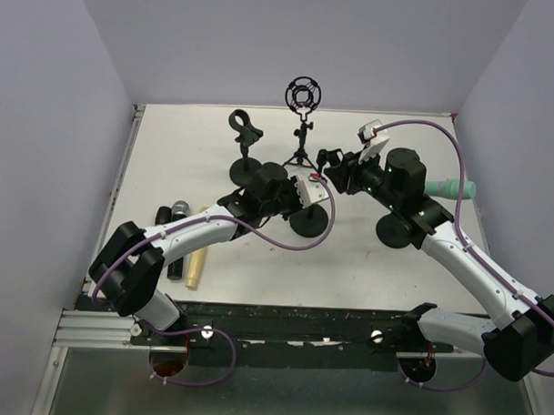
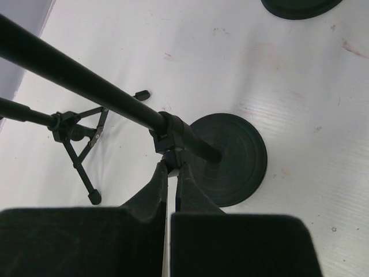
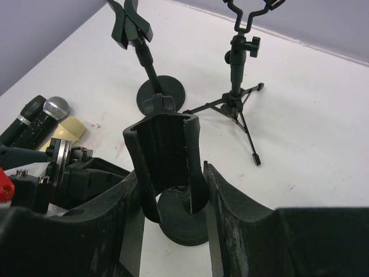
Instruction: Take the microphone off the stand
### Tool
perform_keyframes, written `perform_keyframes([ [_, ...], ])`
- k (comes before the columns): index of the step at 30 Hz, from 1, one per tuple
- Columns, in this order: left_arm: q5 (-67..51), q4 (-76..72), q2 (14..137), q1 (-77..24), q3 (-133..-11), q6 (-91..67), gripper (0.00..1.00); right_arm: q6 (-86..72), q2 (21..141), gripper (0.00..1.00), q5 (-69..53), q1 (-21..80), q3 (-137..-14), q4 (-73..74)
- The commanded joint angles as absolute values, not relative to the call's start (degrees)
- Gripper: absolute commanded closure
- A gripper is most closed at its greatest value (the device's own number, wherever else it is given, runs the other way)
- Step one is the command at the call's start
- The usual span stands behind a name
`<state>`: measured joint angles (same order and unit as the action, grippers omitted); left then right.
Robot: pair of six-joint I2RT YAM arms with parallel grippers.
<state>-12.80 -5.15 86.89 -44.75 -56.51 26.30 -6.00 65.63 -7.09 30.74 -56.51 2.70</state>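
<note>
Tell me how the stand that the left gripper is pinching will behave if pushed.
The stand has a rigid-looking rod, so it should not flex. Its round base is wide and flat, probably weighted, so a low push likely slides it. A push up at the clip could tip it, though the left gripper pinching the joint steadies it.

Centre of the surface (image 1: 366, 274), a round-base stand (image 1: 311, 223). Behind it the tripod stand (image 1: 302, 140), with the clip stand (image 1: 244, 126) to that one's left. Loose microphones (image 1: 176, 249) lie side by side at near left, and another round base (image 1: 396, 233) sits right.
</note>
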Motion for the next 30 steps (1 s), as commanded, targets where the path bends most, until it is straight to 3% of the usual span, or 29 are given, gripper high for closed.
perform_keyframes([
  [1, -16.94, -5.46, 86.05, -42.99, -58.53, 19.18, 1.0, -6.68, 65.04, 0.76, -6.77, 30.94, -58.09, 1.65],
  [8, -50.76, -3.06, 92.89, -29.11, -64.86, -14.0, 1.0, -3.43, 63.55, 0.77, -7.64, 30.76, -58.01, 3.43],
  [15, -76.7, -4.39, 102.72, -26.81, -70.04, -26.42, 1.0, -1.67, 63.46, 0.78, -9.22, 30.76, -58.88, 5.18],
  [21, -90.16, -19.14, 113.8, -25.4, -75.13, -54.52, 1.0, -1.05, 63.63, 0.78, -10.02, 30.76, -60.29, 7.21],
  [25, -91.94, -40.9, 115.76, -25.93, -72.35, -72.67, 0.99, -0.79, 63.37, 0.78, -9.76, 30.59, -60.29, 7.38],
  [26, -91.41, -41.3, 114.88, -25.93, -71.55, -71.55, 0.94, -0.7, 63.28, 0.78, -9.58, 30.67, -60.29, 7.38],
  [30, -89.83, -42.09, 112.68, -26.02, -70.75, -69.35, 0.59, -0.61, 62.84, 0.78, -9.58, 30.59, -60.29, 7.29],
])
